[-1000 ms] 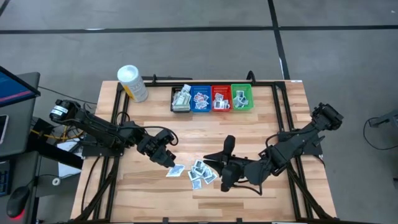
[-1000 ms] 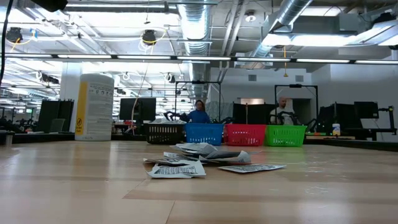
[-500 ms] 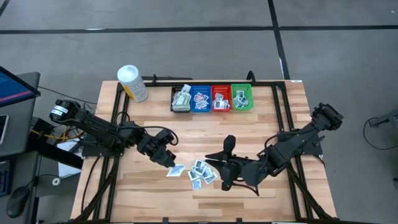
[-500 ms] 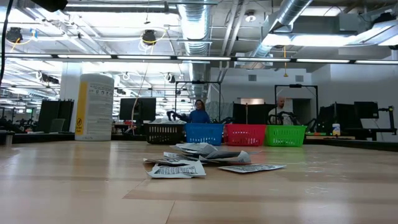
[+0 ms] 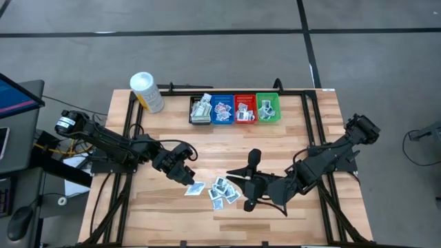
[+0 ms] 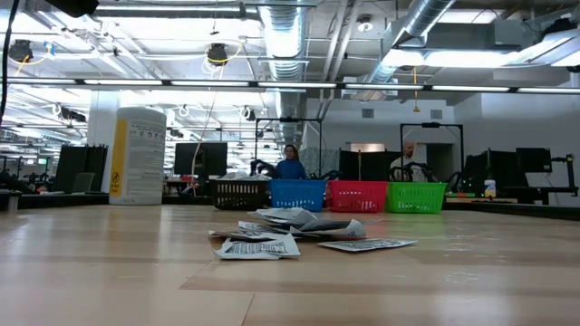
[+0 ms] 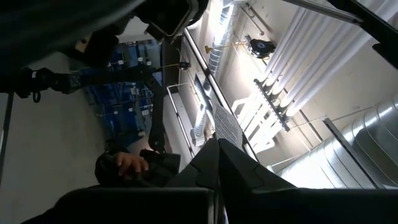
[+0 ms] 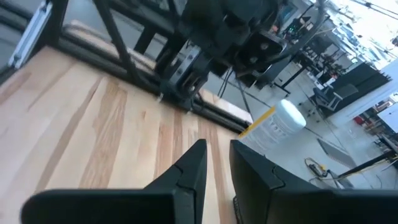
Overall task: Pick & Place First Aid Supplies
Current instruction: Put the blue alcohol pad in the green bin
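1. We see the first aid packets (image 5: 219, 191) in a loose heap on the table (image 5: 303, 138), front-centre, between the two grippers. Roughly 6–8 show from above; exact no. we can't tell, since they overlap. In the low view the same heap (image 6: 290, 234) lies flat on the wood.
2. More packets sit in the bins at the table's back edge; count inside each we can't make out.
3. Bins: 4, side by side in a row – black bin (image 5: 200, 110), blue bin (image 5: 222, 109), red bin (image 5: 244, 109), green bin (image 5: 268, 108).
4. Tubs: 1 white tub w/ yellow label (image 5: 147, 91), upright at the back-left corner, well apart from the heap.
5. Left gripper (image 5: 187, 177): arm stretched high across the table from the left, tip just beside the heap's left edge; fingers (image 7: 239, 169) closed on a packet, which sticks out from the fingertips.
6. Right gripper (image 5: 236, 175): arm raised high from the right, tip near the heap's right side; fingers (image 8: 193, 167) a narrow gap apart, nothing visible in the gap.
7. Persons: 2 in the room behind the bins, low view.
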